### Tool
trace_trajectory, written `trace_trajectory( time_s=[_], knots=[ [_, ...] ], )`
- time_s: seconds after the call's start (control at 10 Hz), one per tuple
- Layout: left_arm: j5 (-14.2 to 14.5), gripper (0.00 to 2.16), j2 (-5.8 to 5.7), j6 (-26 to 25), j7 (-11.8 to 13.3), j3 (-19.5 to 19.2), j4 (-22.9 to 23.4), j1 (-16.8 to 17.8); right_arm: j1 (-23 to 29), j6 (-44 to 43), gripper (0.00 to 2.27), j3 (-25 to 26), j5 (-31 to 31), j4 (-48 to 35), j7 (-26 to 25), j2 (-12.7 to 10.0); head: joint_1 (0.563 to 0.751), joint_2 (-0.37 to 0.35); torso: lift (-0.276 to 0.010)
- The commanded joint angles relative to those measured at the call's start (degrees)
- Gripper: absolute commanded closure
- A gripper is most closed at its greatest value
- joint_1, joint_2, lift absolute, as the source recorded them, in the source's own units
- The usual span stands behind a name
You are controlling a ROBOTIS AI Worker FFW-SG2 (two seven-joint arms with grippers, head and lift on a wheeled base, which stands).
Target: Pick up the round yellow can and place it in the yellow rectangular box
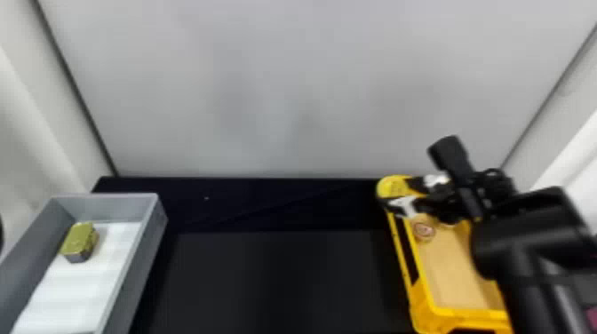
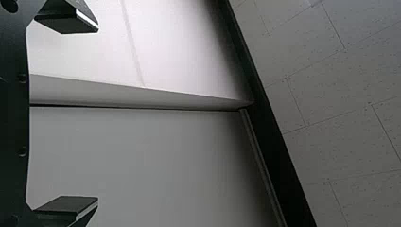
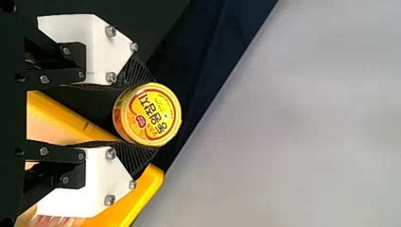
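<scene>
At the far left corner of the yellow rectangular box (image 1: 424,293), my right gripper (image 1: 399,195) is shut on the round yellow can (image 1: 392,186). In the right wrist view the can (image 3: 153,116) is pinched between the ribbed tips of my right gripper (image 3: 142,115), its printed end facing the camera. A stretch of the box's yellow rim (image 3: 149,187) shows beside and beyond the lower finger. The head view shows the can over the rim; its exact height cannot be told. My left gripper (image 2: 98,113) stands open with nothing between its fingers, before pale walls.
Inside the box, near its far left corner, lies a small round item (image 1: 423,229). A grey bin (image 1: 153,222) at the left holds a greenish-yellow rectangular can (image 1: 80,240). A dark table (image 1: 275,280) lies between both containers, with a grey wall (image 1: 288,89) behind.
</scene>
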State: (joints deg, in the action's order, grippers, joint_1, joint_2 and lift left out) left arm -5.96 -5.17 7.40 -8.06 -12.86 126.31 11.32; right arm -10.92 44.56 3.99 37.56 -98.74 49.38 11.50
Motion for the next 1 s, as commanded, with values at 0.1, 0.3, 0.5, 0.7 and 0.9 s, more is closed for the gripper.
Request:
trace_trajectory(
  time_s=[0.1, 0.3, 0.5, 0.7, 0.9],
  knots=[
    [0.0, 0.01, 0.16, -0.1, 0.1, -0.2, 0.2, 0.0, 2.7, 1.8, 0.76, 9.7, 2.6, -3.2, 0.4, 2.2, 0.694, -0.078, -0.002],
    [-0.1, 0.01, 0.24, -0.1, 0.2, -0.2, 0.3, 0.0, 4.1, 1.2, 0.76, 14.4, 2.5, -2.5, -0.2, 1.9, 0.694, -0.078, -0.002],
    [-0.2, 0.01, 0.33, -0.1, 0.3, -0.2, 0.3, -0.1, 4.8, -1.7, 0.76, 18.7, -1.5, 2.9, -2.2, 1.6, 0.694, -0.078, -0.002],
    [-0.3, 0.01, 0.42, -0.1, 0.4, -0.5, 0.3, -0.2, 4.9, -3.1, 0.76, 19.6, -11.7, 10.0, -9.0, 2.0, 0.694, -0.078, -0.002],
    [-0.3, 0.01, 0.51, -0.1, 0.4, -0.3, 0.3, 0.0, 4.9, -4.7, 0.76, 19.3, -14.3, 15.9, -12.2, 2.0, 0.694, -0.078, -0.002]
  ],
)
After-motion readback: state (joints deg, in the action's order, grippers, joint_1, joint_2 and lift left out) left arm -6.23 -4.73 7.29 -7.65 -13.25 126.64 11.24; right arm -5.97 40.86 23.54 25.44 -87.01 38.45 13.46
